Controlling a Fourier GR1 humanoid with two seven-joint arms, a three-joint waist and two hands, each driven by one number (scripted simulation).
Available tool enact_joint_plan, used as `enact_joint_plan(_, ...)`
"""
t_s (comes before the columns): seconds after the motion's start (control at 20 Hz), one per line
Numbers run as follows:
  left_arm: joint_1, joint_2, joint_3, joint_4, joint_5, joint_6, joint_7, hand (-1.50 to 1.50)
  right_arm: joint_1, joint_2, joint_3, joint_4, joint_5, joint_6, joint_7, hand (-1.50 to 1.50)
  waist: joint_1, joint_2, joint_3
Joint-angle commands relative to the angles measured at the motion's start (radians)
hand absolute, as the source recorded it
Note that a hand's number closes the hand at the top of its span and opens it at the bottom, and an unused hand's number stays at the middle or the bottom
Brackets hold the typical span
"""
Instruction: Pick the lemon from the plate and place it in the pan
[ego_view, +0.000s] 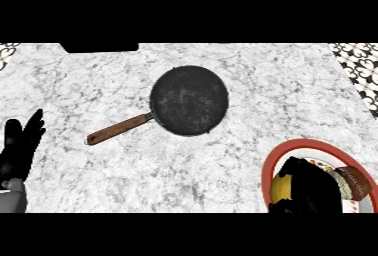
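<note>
Right hand: we find it low over the plate, fingers curled round the lemon, we judge for lifting.
Lemon: on the red-rimmed plate, mostly hidden; a yellow edge shows.
Pan: on the table, well apart, awaiting the lemon.
Left hand: fingers straight, resting at the left edge.

One round black frying pan with a brown wooden handle lies at the middle of the one white-and-grey marble surface. One round red-rimmed plate sits at 4 o'clock, and on it show one yellow lemon and one brown ridged cake-like piece. Two black hands are in sight: the left hand at 8 o'clock, the right hand over the plate at 4 o'clock. One dark flat-edged thing shows at 11 o'clock.
</note>
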Motion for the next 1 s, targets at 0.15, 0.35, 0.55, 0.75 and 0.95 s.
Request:
enact_joint_plan(0.15, -0.013, 0.007, 0.003, 0.01, 0.005, -0.013, -0.005, 0.0, -0.001, 0.077, 0.268, -0.279, 0.359, -0.176, 0.139, 1.5, 0.02, 0.002, 0.002)
enact_joint_plan(0.35, 0.012, -0.024, -0.033, -0.006, -0.023, -0.002, -0.035, 0.0, -0.1, 0.107, 0.418, -0.307, 0.481, -0.078, 0.275, 1.5, 0.05, 0.015, 0.003)
enact_joint_plan(0.55, -0.06, -0.045, -0.049, 0.048, -0.045, 0.015, -0.026, 0.0, -0.26, 0.108, 0.432, -0.144, 0.408, -0.13, 0.403, 1.5, 0.055, 0.021, 0.004)
enact_joint_plan(0.75, -0.067, -0.014, -0.041, -0.027, -0.015, -0.026, 0.036, 0.0, -0.413, 0.109, 0.255, -0.022, 0.287, -0.255, 0.385, 1.5, 0.075, 0.025, 0.005)
enact_joint_plan(0.95, -0.037, 0.01, -0.016, 0.009, -0.011, -0.041, -0.019, 0.0, -0.493, 0.109, 0.19, 0.115, 0.228, -0.38, 0.386, 1.5, 0.089, 0.028, 0.005)
